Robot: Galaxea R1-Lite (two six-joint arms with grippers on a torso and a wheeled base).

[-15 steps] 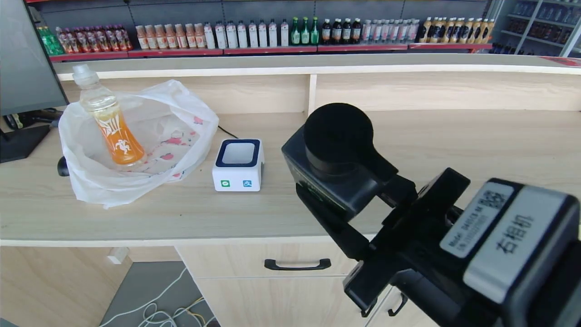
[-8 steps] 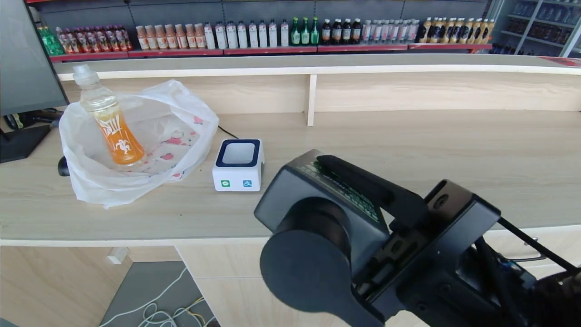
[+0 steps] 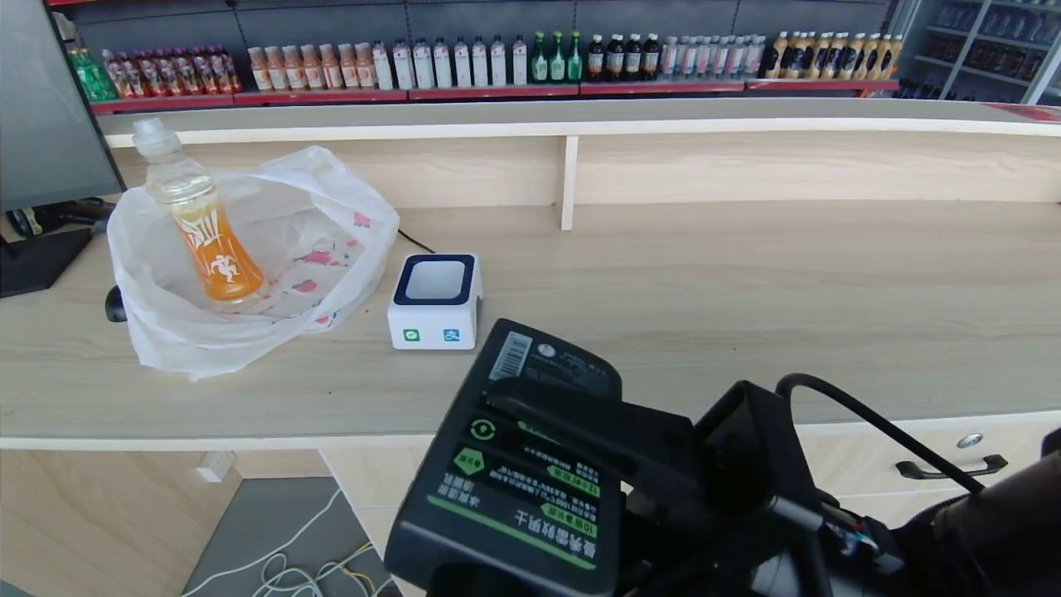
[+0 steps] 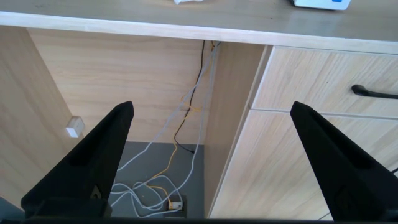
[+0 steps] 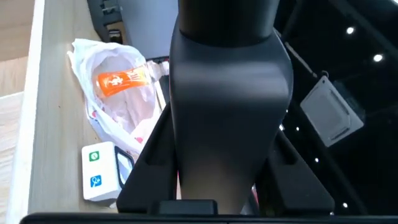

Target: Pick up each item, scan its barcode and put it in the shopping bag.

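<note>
My right gripper [image 3: 638, 473] is shut on a black boxy container [image 3: 514, 473], held over the counter's front edge, in front of and right of the scanner. Its labelled side faces up, with a barcode [image 3: 508, 356] on the end nearest the white scanner [image 3: 435, 300]. In the right wrist view the container [image 5: 230, 106] stands between the fingers. A white shopping bag [image 3: 166, 332] lies open at the left, and an orange drink bottle [image 3: 203, 224] stands in it. My left gripper [image 4: 211, 107] hangs open in front of the counter, facing the cabinet.
A dark monitor [image 3: 41, 99] stands at the far left behind the bag. A raised back ledge with a divider [image 3: 568, 182] bounds the counter. Drawers with black handles [image 3: 949, 468] sit below the front edge. Cables [image 4: 168, 186] lie on the floor.
The right arm has turned the black container over, from its round lid facing the camera to its labelled side up, and moved it towards the counter's front edge. Bag, bottle and scanner have not moved.
</note>
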